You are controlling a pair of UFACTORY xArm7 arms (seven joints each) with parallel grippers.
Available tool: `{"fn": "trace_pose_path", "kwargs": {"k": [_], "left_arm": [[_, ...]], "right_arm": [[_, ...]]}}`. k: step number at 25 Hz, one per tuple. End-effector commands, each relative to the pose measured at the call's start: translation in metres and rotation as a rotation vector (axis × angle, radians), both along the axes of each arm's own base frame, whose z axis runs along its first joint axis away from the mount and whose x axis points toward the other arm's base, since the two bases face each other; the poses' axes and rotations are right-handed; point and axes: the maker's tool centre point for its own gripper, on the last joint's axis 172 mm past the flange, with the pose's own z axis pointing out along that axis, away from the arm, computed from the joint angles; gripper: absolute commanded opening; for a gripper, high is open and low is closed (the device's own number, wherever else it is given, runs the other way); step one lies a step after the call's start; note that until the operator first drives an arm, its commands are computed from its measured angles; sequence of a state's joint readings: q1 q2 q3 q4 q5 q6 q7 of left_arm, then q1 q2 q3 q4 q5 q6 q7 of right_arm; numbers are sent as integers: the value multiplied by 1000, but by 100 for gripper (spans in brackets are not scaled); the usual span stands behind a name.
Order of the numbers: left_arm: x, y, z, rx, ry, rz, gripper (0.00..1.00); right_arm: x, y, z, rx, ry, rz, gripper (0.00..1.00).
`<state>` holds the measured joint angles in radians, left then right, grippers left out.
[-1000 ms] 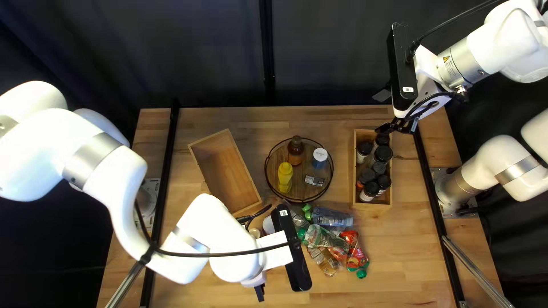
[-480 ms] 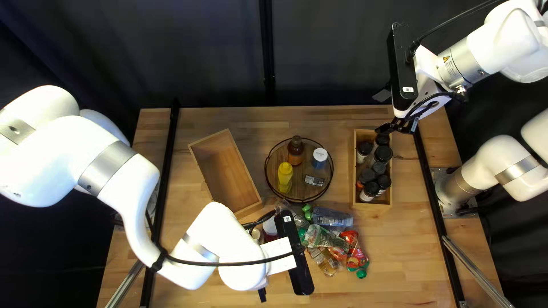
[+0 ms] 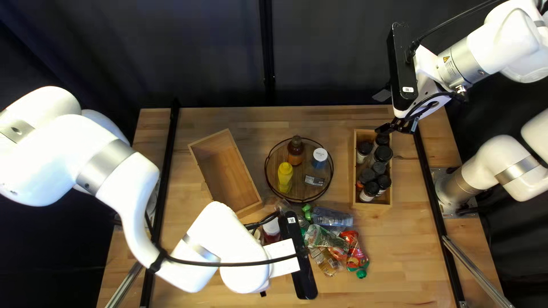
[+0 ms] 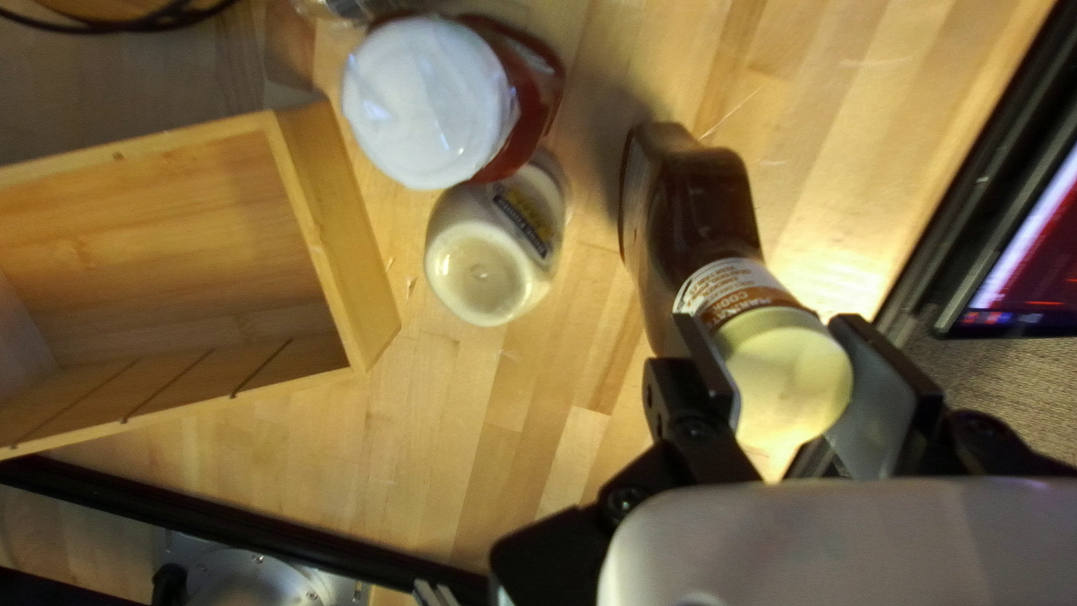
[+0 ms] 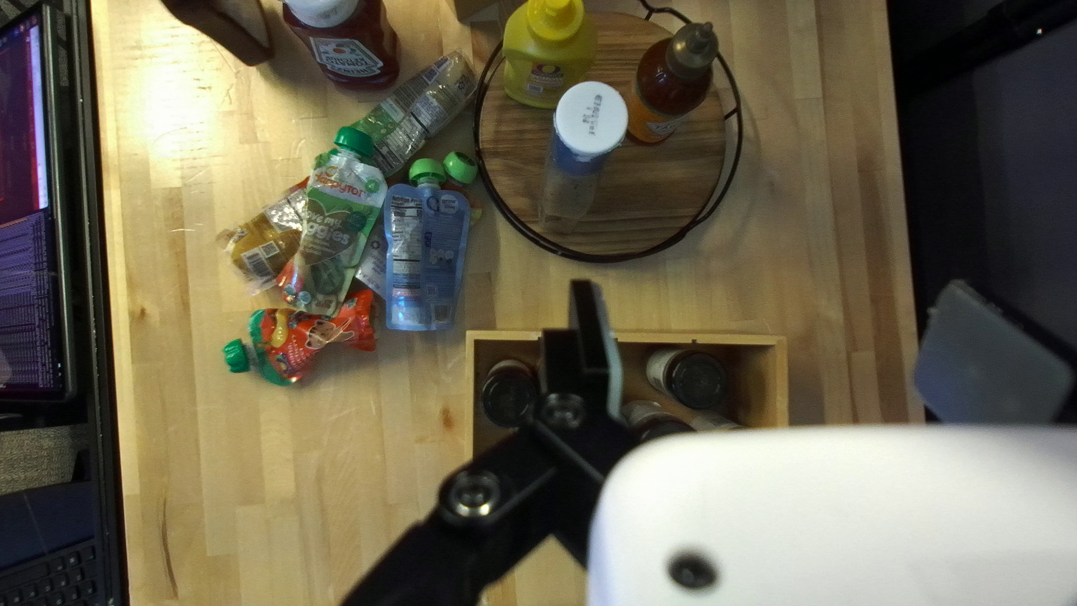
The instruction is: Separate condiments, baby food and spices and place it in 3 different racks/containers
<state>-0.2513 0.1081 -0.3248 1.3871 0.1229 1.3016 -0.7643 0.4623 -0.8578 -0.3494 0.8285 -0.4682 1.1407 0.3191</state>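
In the top left view my left gripper (image 3: 263, 294) is mostly hidden under its arm at the near edge. Its wrist view shows the left gripper (image 4: 791, 376) shut on the pale cap of a brown bottle (image 4: 690, 213). A white-capped red bottle (image 4: 539, 95) and a cream jar (image 4: 494, 253) stand beside it. My right gripper (image 3: 395, 126) hangs over the far end of the spice box (image 3: 355, 171); in its own view, the right gripper (image 5: 794, 350) is open and holds nothing. Yellow mustard (image 3: 285, 177), a brown sauce bottle (image 3: 295, 149) and a white-capped container (image 3: 319, 157) occupy the round tray (image 3: 278, 193).
An empty wooden box (image 3: 225, 171) lies angled left of the round tray. Baby food pouches (image 3: 331, 218) are heaped on the table (image 3: 405, 251) near the left gripper. A screen (image 4: 1038, 269) stands past the table edge, beyond the brown bottle.
My left arm has shifted slightly toward the near edge and right, uncovering more of the white-capped red bottle. The right arm stays still.
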Motion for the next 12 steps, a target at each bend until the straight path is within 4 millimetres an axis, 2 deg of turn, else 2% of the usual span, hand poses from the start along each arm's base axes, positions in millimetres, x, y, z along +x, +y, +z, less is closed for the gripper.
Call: {"fn": "trace_pose_path", "kwargs": {"k": [1,3,7,9,12], "left_arm": [[26,11,37,-51,-7,-57,0],[42,24,51,-81,-15,-96,0],[66,50,65,-135,-25,-164,0],[82,73,70,-157,-30,-197,0],[91,101,70,-161,-33,-214,0]], "right_arm": [[0,0,0,0,0,0,100],[0,0,0,0,0,0,100],[0,0,0,0,0,0,100],[0,0,0,0,0,0,100],[0,0,0,0,0,0,100]]}}
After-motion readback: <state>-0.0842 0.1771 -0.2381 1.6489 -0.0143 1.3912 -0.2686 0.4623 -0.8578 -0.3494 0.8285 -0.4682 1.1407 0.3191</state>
